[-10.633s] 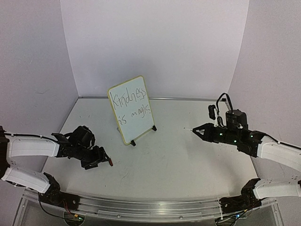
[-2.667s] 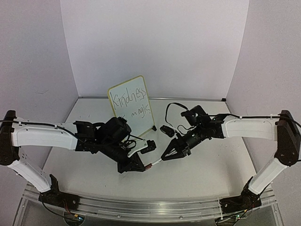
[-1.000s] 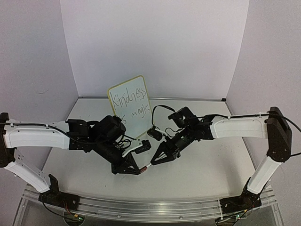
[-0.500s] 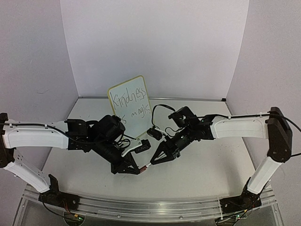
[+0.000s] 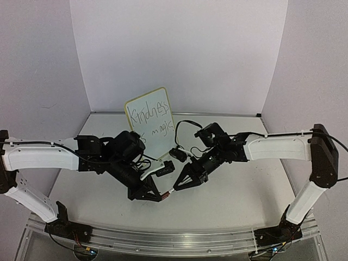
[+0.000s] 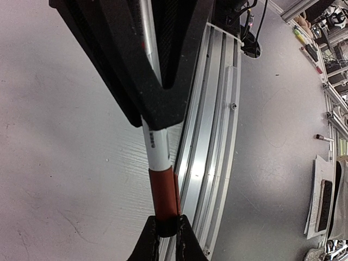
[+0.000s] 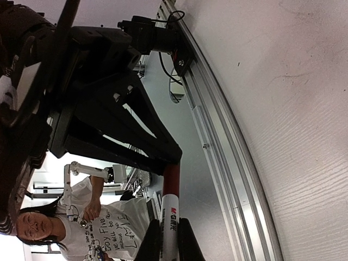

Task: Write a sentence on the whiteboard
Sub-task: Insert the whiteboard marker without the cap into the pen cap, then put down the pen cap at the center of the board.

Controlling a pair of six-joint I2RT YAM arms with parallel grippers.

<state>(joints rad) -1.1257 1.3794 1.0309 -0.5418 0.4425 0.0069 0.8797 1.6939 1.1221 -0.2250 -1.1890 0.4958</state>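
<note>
Whiteboard, small and rectangular with rounded corners, a pale yellow frame and little black feet, stands propped and leaning back at the far middle of the white table. The thin dark handwritten sentence reads "Kindness" above "is magic", though the left arm's wrist hides part of the lower line. The writing looks complete, so the step in hand appears to be capping the pen.

Both wrist views show one slim white-barrelled marker spanning the two grippers. The right gripper is closed around the labelled barrel. The left gripper is pinched tight on the dark end of the red cap. In the left wrist view the red cap meets the barrel with no gap showing, so it is probably seated or nearly so.

To do this well, the two grippers should stay on one line and press only along the marker's length. Any sideways push would bend the joint or twist the barrel in the fingers. One gripper should let go only once the cap is firmly home.

Seen from above, the grippers meet low over the table, nearer the arm bases than the whiteboard and slightly right of its lower edge, apart from it.
</note>
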